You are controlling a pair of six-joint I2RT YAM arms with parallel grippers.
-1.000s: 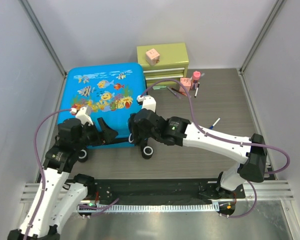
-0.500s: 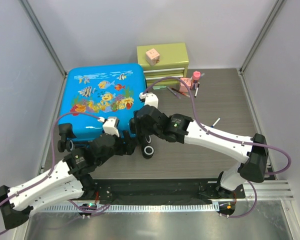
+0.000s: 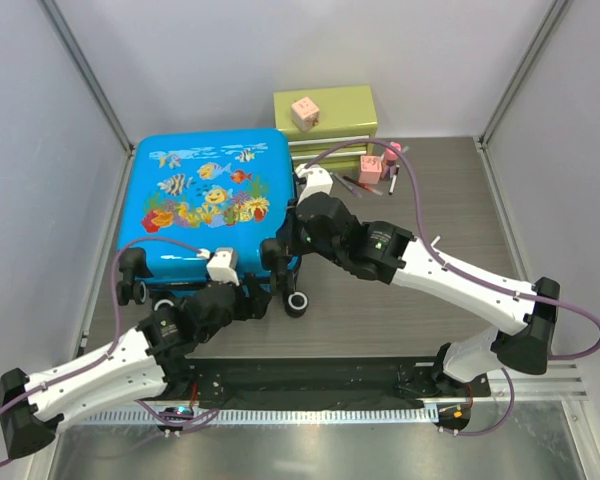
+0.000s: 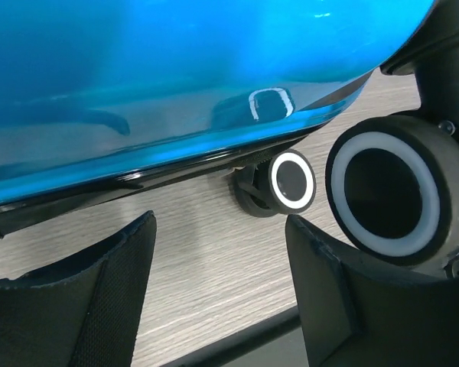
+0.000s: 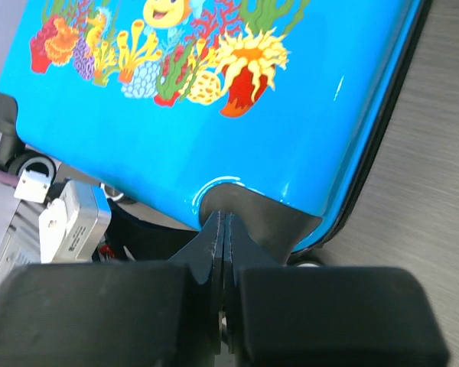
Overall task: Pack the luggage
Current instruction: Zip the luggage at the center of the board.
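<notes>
Luggage [image 3: 205, 200] closed, flat on table [image 3: 400, 310], left side. Hard glossy shell: stiff, bulky, probably slippery, so no pinch on the faces. Better hold: seam, handle or wheel corner. Right claw [image 5: 223, 229] clenched, empty, at near corner. Left claw [image 4: 218, 245] released by wheel [image 4: 382, 191].

The left gripper [image 4: 218, 225] holds its jaws spread apart, the right gripper [image 5: 222, 229] has them pressed together.

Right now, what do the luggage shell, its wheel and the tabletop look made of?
Luggage shell: hard glossy plastic, going by the sharp highlights and mirror-like reflections on the blue. Wheel: matte black plastic or rubber with a white ring; which of the two I cannot tell. Tabletop: probably wood-look laminate, matte, with fine grey-brown grain streaks.
</notes>
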